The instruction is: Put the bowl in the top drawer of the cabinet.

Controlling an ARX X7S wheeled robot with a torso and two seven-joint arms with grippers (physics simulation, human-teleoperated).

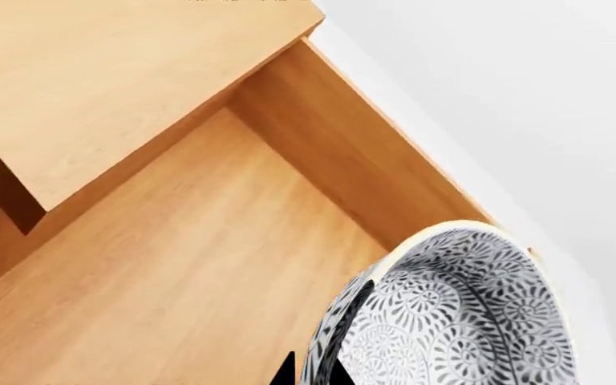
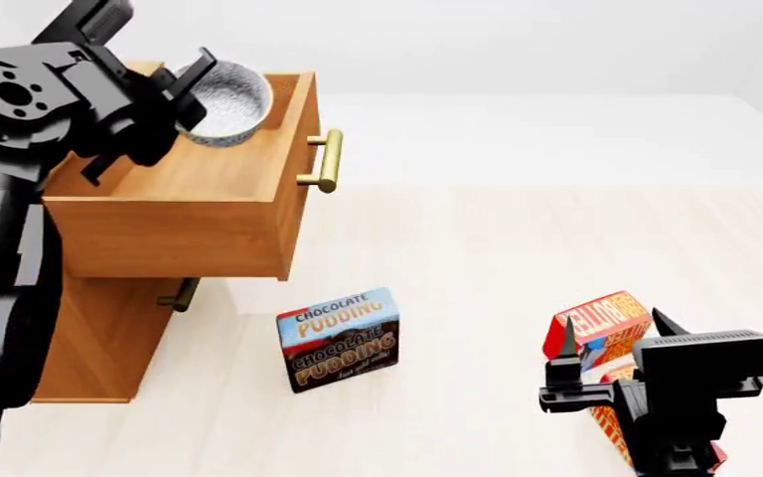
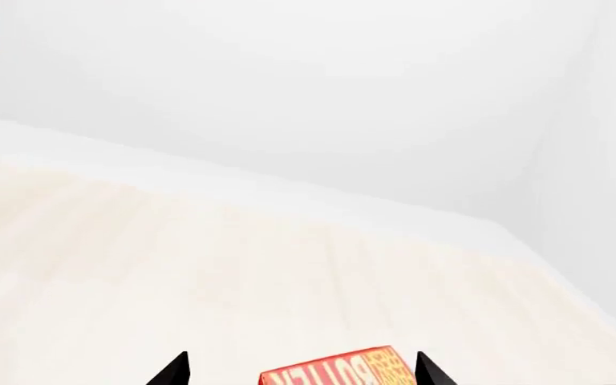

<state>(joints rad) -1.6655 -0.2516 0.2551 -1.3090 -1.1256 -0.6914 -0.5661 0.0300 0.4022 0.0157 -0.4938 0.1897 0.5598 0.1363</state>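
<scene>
The grey-white patterned bowl hangs tilted over the pulled-out top drawer of the wooden cabinet. My left gripper is shut on the bowl's rim. In the left wrist view the bowl fills the near corner, with my left gripper pinching its wall above the drawer's bare wooden floor. My right gripper stands open low at the right, its tips either side of a red box; in the right wrist view the right gripper is spread wide and empty.
A chocolate pudding box stands on the pale floor in front of the cabinet. A red-orange box sits by my right gripper, its top edge showing between the tips. The top drawer's brass handle juts right; the lower drawer's handle sits beneath.
</scene>
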